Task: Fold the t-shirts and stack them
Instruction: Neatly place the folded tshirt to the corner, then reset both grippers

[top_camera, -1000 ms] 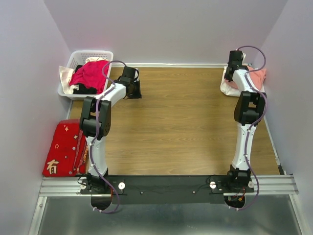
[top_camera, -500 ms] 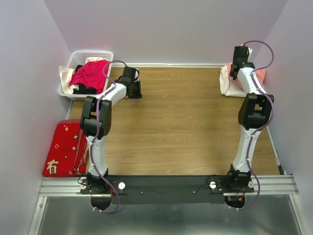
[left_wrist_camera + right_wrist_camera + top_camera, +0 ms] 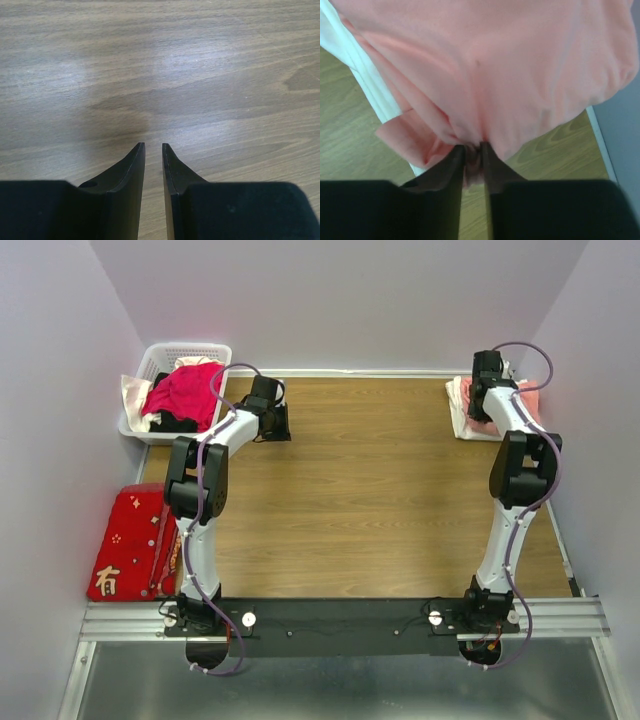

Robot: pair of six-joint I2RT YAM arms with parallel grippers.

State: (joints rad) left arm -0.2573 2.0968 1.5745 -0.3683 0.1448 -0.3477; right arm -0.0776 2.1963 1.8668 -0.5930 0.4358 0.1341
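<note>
At the far right corner of the worktop (image 3: 380, 490), the right arm (image 3: 520, 465) reached over the pile of tees, and its jaws were easing open on a bunched fold at the near edge of the salmon-pink t-shirt (image 3: 490, 65). In the right wrist view the pink cloth spread away from the jaw tips and filled most of the frame, with a small tuck of it still between them. The white t-shirt (image 3: 352, 55) lay beneath the pink one, showing as a strip along its left side. The left arm (image 3: 195, 485) was bent over the far left part of the worktop, just beside the white basket (image 3: 160, 355) of clothes. Its jaws were drawn almost together, a thin slit between them, grasping nothing, with bare wood below. A red cloth with gold characters (image 3: 125, 540) lay off the left edge.
</note>
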